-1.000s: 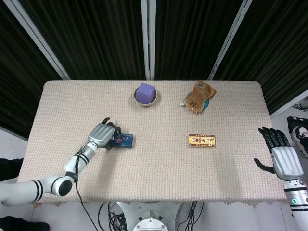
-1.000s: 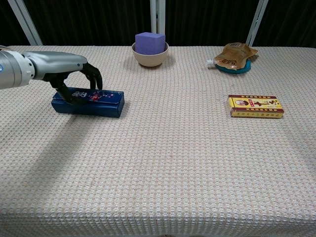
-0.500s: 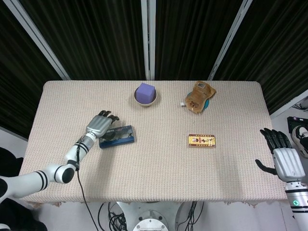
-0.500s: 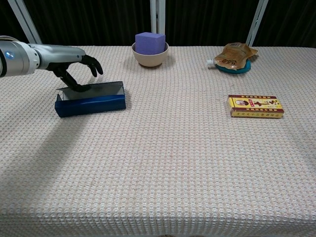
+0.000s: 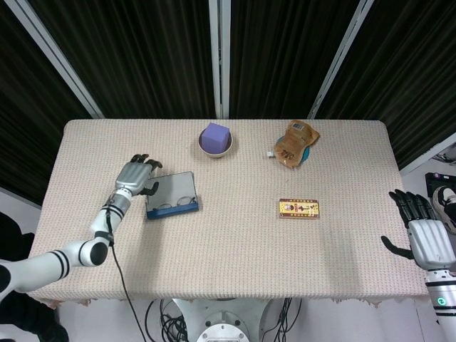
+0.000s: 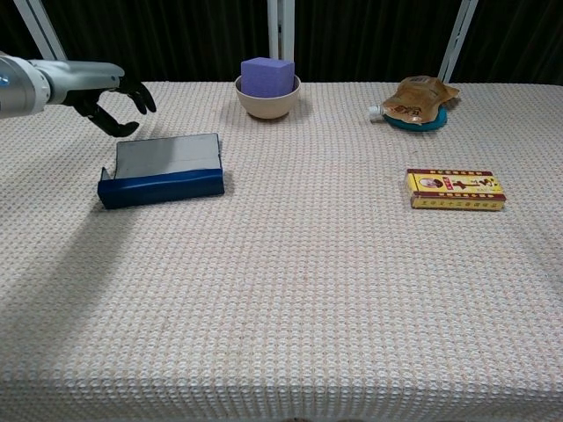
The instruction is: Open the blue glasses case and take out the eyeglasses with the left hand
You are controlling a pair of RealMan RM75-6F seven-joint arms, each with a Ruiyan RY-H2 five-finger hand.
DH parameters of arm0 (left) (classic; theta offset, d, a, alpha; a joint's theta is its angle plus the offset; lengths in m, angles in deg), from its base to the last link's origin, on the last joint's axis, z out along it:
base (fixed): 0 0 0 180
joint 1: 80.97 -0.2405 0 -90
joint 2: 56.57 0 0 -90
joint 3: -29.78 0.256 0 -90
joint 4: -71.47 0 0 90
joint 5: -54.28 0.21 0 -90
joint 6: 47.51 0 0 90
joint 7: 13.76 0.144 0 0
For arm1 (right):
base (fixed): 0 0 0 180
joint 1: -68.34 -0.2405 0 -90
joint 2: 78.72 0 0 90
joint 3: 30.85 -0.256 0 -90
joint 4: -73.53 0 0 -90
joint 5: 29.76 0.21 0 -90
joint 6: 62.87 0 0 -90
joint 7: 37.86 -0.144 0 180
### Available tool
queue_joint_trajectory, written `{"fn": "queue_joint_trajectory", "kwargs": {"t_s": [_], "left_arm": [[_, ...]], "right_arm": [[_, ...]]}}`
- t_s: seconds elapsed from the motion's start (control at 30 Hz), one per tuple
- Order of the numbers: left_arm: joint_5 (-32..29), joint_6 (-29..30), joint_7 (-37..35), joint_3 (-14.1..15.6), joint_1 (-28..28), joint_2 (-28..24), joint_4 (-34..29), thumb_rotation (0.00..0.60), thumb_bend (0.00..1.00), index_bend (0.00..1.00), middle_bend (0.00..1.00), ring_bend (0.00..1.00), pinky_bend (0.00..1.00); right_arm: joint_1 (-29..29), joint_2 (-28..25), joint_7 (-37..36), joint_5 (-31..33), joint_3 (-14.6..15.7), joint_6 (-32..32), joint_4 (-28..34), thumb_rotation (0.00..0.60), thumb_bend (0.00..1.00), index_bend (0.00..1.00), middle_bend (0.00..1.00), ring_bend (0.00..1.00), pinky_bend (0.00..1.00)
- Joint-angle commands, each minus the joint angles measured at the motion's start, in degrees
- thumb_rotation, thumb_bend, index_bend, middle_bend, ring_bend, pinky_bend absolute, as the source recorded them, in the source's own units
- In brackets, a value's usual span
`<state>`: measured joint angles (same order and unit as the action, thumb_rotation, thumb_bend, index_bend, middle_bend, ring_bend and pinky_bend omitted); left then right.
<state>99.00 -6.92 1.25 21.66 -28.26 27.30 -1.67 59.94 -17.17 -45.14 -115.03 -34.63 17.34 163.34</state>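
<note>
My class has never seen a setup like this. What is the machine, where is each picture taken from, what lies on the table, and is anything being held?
It is a two-armed robot with humanlike hands, steered remotely. The head view looks down from above; the chest view looks across the table. The left hand hovers empty beside the blue glasses case, whose lid stands open, showing the eyeglasses inside. The right hand waits open past the table's edge. Also there: a bowl holding a purple block, a brown pouch and a yellow box. Nothing is held.

Both hands (image 5: pixel 136 177) (image 5: pixel 423 236) seemingly empty, spread.
</note>
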Motion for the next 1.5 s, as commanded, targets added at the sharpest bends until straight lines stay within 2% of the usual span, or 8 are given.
{"fn": "queue_joint_trajectory", "kwargs": {"t_s": [0.03,0.2,0.53,0.67,0.87,1.1,1.3,1.5], "left_arm": [[9.2,1.6,-9.4,-1.4,-4.3,-3.1,-10.4,0.497,0.48,0.34,0.3,0.05,0.0],[14.7,0.9,-9.7,-0.2,-3.7,-1.3,-10.3,0.497,0.49,0.36,0.33,0.07,0.0],[11.6,-2.7,-4.6,1.3,-0.7,0.2,-9.7,0.495,0.48,0.36,0.34,0.07,0.0],[11.6,-2.5,-4.9,1.3,-0.8,-0.6,-12.9,0.496,0.49,0.36,0.37,0.09,0.0],[13.8,-3.7,-5.1,3.1,-1.0,-4.2,-19.6,0.496,0.48,0.35,0.41,0.12,0.0],[16.2,1.4,-3.9,5.1,-3.8,-9.5,-27.8,0.513,0.48,0.34,0.45,0.15,0.0],[15.9,9.5,-3.2,6.2,-8.5,-13.3,-31.8,0.513,0.48,0.33,0.45,0.17,0.0],[16.7,14.2,-4.6,8.1,-13.2,-14.9,-33.2,0.511,0.48,0.33,0.44,0.17,0.0]], "right_arm": [[0.0,0.2,-0.2,0.0,0.1,-0.2,-0.2,0.6,0.18,0.02,0.07,0.0,0.0],[0.2,0.1,-0.7,-0.1,0.2,0.0,-0.5,0.6,0.18,0.02,0.07,0.0,0.0],[0.8,0.3,-1.6,0.1,0.4,0.4,-1.2,0.6,0.18,0.02,0.07,0.0,0.0],[0.8,0.4,-1.8,0.0,0.3,0.3,-1.5,0.6,0.18,0.02,0.07,0.0,0.0],[0.4,0.4,-1.6,-0.3,0.2,0.0,-1.3,0.6,0.18,0.02,0.07,0.0,0.0],[0.1,0.4,-1.3,-0.7,0.0,0.0,-0.9,0.6,0.18,0.02,0.07,0.0,0.0],[0.0,0.1,-1.3,-1.0,-0.1,0.2,-0.8,0.6,0.18,0.02,0.07,0.0,0.0],[-0.3,0.2,-1.5,-1.0,-0.2,-0.1,-1.0,0.6,0.18,0.02,0.07,0.0,0.0]]}}
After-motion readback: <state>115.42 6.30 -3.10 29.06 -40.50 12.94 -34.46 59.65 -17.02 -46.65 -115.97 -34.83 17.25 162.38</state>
